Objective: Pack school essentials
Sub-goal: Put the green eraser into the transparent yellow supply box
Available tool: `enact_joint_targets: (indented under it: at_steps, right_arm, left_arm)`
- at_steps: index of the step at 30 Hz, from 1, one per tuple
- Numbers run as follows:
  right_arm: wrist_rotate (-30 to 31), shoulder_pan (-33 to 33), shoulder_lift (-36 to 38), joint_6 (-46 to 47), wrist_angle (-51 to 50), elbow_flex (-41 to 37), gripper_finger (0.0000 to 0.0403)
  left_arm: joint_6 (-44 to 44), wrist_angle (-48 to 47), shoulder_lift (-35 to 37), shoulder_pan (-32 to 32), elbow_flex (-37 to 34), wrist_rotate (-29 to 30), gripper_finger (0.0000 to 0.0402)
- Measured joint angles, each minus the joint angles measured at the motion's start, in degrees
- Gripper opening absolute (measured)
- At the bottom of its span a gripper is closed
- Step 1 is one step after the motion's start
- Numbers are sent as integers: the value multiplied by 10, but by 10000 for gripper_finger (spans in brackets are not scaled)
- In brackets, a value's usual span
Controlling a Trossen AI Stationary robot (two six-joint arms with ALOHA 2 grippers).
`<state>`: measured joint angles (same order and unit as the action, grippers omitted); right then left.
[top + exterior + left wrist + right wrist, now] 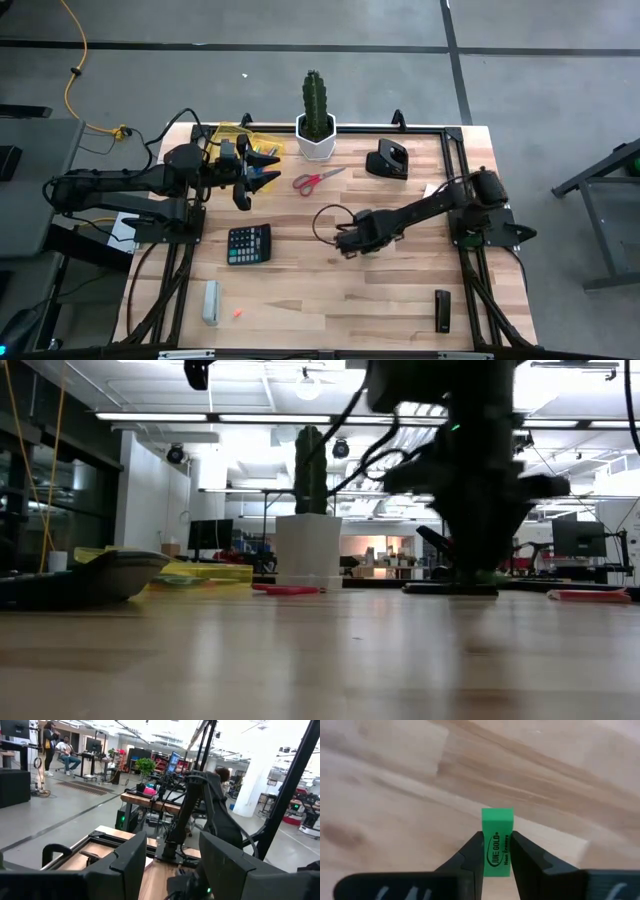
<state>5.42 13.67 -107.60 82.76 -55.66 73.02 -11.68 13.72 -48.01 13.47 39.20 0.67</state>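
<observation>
My right gripper (497,836) is shut on a small green eraser block (497,820) with dark print, low over the middle of the table (347,243). In the low view the block shows as a green bit (490,575) under that gripper, just above the wood. Red-handled scissors (318,180) lie flat toward the far side. A yellow pouch (245,135) lies at the far left. My left gripper (262,168) hangs open and empty beside the pouch, pointing toward the table's right (172,852). A tiny orange piece (238,314) lies near the front edge. My right gripper pinches the green eraser between its two fingers, one on each long side (484,845), with the printed face toward the wrist camera. The fingers come from above, pointing almost straight down. The eraser's free end (497,812) sticks out past the fingertips; whether it touches the table I cannot tell.
A black calculator (248,243) lies left of centre and a pale grey bar (210,302) at the near left. A cactus in a white pot (316,120) and a black holder (387,160) stand at the far edge. A small black device (442,308) lies near right.
</observation>
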Motion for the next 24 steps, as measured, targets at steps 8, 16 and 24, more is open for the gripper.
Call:
enact_joint_targets:
  at_steps: [8,16,24]
  right_arm:
    - [23,-9,137,-117,-3,-108,67]
    - [25,-42,340,-222,290,-306,67]
    - [-23,-125,424,-411,529,-348,67]
  left_arm:
    - [-1,-3,0,0,0,0,170]
    - [-2,-4,0,0,0,-5,170]
    - [-2,-3,-6,0,0,0,170]
